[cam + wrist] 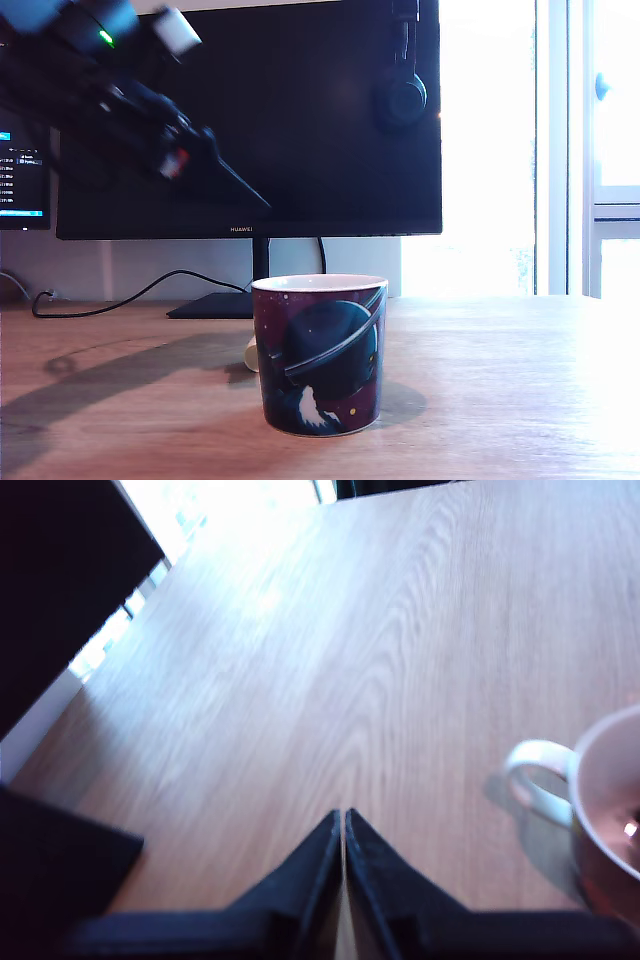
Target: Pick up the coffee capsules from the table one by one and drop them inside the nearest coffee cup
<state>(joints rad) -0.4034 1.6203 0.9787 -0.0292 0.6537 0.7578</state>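
No capsule in sight, just a cream sliver of mug handle.

It's part of the space-print mug (pixel 319 354), at the exterior view's left, mostly hidden. A capsule is probably light, stiff, slick plastic; I'd pinch under the rim. Gripper (pixel 344 825) hangs high, fingers pressed together, holding nothing.

Open wood-grain table (pixel 520 390) to the exterior view's right of the coffee cup (pixel 318 355) and in front of it, unobstructed. Behind the cup: monitor (pixel 300 120) on its stand (pixel 215 305), cable (pixel 120 298) trailing along the table, headphones (pixel 400 95) hung at the screen's upper edge. Cup's own cream handle behind it on the exterior view's left, mostly hidden; gripper (pixel 344 825), jaws together, raised above bare tabletop.
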